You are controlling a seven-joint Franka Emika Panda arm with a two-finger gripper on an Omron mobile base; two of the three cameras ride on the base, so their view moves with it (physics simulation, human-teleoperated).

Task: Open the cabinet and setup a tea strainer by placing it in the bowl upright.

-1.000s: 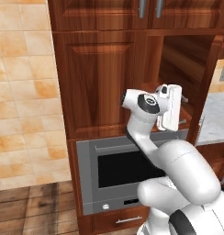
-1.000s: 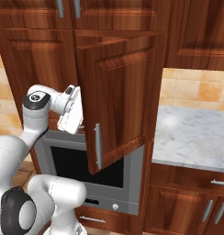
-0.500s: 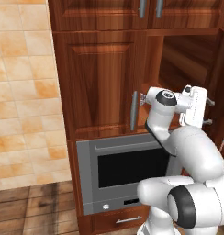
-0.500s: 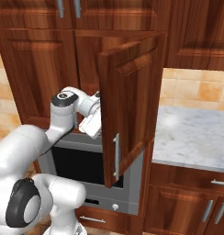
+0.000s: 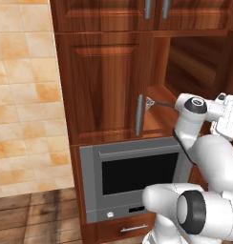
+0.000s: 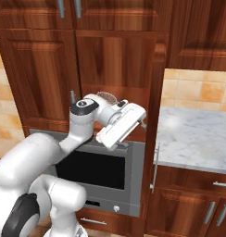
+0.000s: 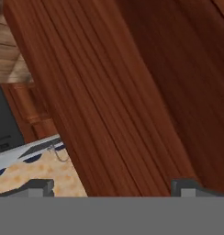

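Nearest the base, at 6 o'clock in the right base view: white arm, elbow raised, hand turned toward the open right door. Gripper (image 7: pixel 113 186): fingertips set wide at the bottom of the hand view, nothing between them; released, empty.

Just beyond, at 3 o'clock of the hand: cabinet (image 6: pixel 112 60), right door swung fully out and seen edge-on (image 6: pixel 156 106); left door shut, grey bar handle (image 5: pixel 139 115) upright.

Beneath, at 6 o'clock of the compartment: grey glass-fronted oven (image 5: pixel 137 174).

Farther in, on the cabinet floor: tea strainer (image 5: pixel 149 103), small silver mesh basket with thin wire handle pointing toward 3 o'clock. Judged light, springy, easily dented in the mesh; the rim or the handle's root looks the soundest hold, the wire itself likely to slip or twist.

Farthest, at 3 o'clock in the right base view: marble counter (image 6: pixel 193 139). Bowl: not located.

Brands, labels, writing: none legible.
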